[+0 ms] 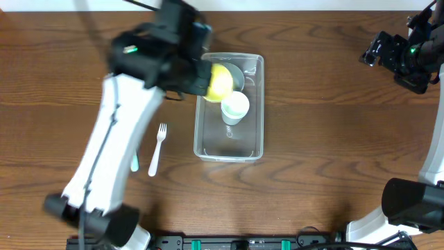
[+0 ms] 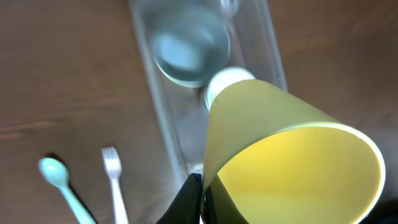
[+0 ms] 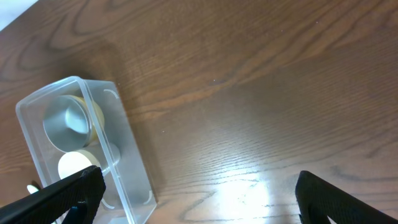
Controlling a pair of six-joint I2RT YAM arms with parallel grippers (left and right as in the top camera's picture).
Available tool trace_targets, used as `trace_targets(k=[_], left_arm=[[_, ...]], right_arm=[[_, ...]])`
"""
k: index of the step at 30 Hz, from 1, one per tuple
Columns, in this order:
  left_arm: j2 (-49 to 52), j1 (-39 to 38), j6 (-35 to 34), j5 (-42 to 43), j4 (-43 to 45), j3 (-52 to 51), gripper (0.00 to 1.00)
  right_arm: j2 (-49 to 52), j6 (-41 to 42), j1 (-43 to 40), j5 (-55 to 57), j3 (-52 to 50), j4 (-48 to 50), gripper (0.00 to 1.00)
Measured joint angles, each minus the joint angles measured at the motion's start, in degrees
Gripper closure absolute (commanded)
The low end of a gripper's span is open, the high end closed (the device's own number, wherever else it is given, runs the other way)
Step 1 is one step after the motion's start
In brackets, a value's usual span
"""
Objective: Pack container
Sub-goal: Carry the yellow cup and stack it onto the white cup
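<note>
The yellow cup (image 2: pixel 280 143), pinched by the left fingers (image 2: pixel 186 200), is hovering over the clear container (image 1: pixel 229 147) centred on the surface (image 1: pixel 333 139) and is calling for slow lowering clear of the white cup (image 1: pixel 236 105), while the right fingers (image 3: pixel 62 196) are gaping wide.

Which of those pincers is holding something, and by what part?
The left pincer holds a yellow cup by its wall near the rim. The right pincer is open and holds nothing.

The left gripper (image 2: pixel 200 202) was black, gripping a yellow-green cup (image 2: pixel 292 155). Beyond its tips, the clear container (image 2: pixel 165 134) held 1 white cup (image 2: pixel 229 81) and 1 grey bowl (image 2: pixel 186 50). Left of it lay a white fork (image 2: pixel 113 180) and a pale teal spoon (image 2: pixel 56 174) on the brown wood-grain table (image 2: pixel 56 74).
</note>
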Motion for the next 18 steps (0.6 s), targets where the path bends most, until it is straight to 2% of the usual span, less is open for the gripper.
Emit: trace_targets(k=[7,18], left_arm=[[9.88,-2.4,0.24,-1.31,2.71,-3.02,0.94],[16.24,-2.47,0.24,-1.99,4.31,-3.02,0.94]], right_arm=[[0.0,0.0,0.0,0.0,0.0,0.0,0.01],[0.0,0.0,0.0,0.0,0.0,0.0,0.01]])
